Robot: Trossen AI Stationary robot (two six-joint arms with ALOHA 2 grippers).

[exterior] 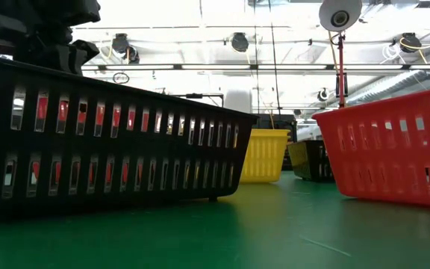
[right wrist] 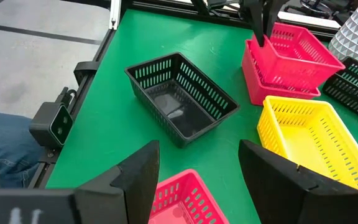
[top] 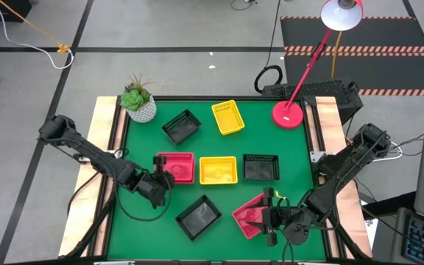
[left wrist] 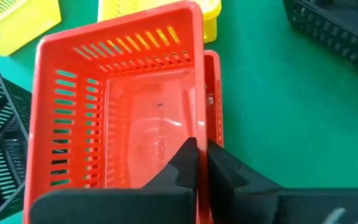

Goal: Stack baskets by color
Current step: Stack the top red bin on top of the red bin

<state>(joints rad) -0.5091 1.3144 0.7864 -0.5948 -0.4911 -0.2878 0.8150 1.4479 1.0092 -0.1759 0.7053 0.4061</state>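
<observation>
My left gripper (top: 166, 175) (left wrist: 201, 149) is shut on a red basket (left wrist: 117, 112), which sits tilted, partly inside a second red basket (right wrist: 278, 78) left of the table's middle. My right gripper (top: 271, 213) (right wrist: 197, 180) stands open over a third red basket (top: 249, 217) at the near right; I see no touch. A yellow basket (top: 218, 170) and a black basket (top: 260, 167) stand in the middle row. Another black one (top: 199, 217) stands near the front. At the back are a black basket (top: 181, 126) and a yellow one (top: 228, 117). My left gripper pinches one side wall (left wrist: 199, 134) of the upper red basket at its rim, one finger (left wrist: 182, 165) inside the basket and one finger (left wrist: 225, 168) outside. The fingers slant down from the table's near-left side. The basket is tilted, its bottom down inside the lower red basket.
A white plant pot (top: 140, 107) stands at the far left corner and a red lamp base (top: 288, 114) at the far right. Wooden rails (top: 109, 132) edge the green mat. Bare green mat (top: 146, 213) lies at the near left.
</observation>
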